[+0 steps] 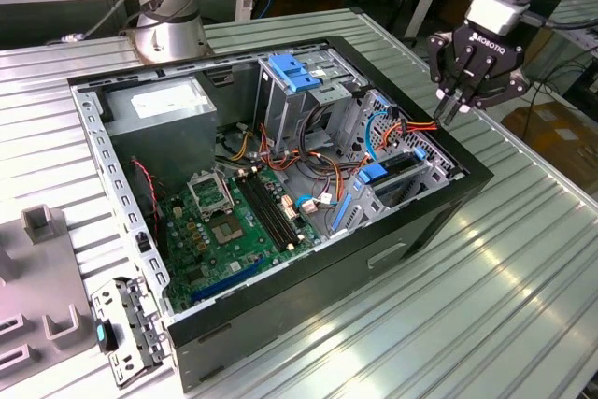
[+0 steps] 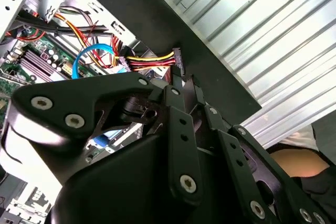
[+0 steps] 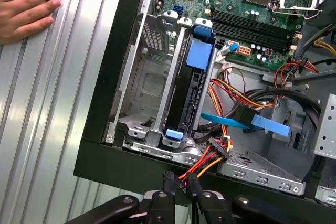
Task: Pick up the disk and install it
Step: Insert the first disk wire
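Gripper (image 1: 449,115): fingers slightly open, gripping nothing, hovering above the case (image 1: 308,301) rim.
Disk (image 3: 192,95): sitting edge-on in the cage (image 3: 152,80), just ahead of the fingertips.
Cable (image 3: 210,158): lying between fingertips and disk.
Hand (image 3: 25,4): resting on the table (image 3: 68,108), well aside of the gripper.

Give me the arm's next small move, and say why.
Probably lower the pincer slightly toward the loose power plug: it hangs right over that plug at the case edge, and what looks like the disk already stands in its bay.
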`<state>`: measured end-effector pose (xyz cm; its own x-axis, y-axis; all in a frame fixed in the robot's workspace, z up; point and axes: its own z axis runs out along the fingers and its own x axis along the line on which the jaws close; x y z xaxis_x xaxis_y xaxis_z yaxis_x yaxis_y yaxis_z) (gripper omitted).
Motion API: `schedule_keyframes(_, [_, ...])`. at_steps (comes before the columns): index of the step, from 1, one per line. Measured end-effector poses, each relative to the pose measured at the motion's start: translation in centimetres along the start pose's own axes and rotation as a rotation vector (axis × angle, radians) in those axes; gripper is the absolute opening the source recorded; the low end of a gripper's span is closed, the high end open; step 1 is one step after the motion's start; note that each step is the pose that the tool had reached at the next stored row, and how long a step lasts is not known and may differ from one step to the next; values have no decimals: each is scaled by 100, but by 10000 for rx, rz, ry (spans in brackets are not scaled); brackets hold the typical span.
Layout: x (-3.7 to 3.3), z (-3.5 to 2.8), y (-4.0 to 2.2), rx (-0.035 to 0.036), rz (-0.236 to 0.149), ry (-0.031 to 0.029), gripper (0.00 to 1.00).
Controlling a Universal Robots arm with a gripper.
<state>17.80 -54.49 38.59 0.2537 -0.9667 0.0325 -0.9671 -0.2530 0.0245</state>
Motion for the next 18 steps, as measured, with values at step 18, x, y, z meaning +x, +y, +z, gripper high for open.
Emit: schedule_keyframes(18, [-4,135,-8,150,-4623,109,31])
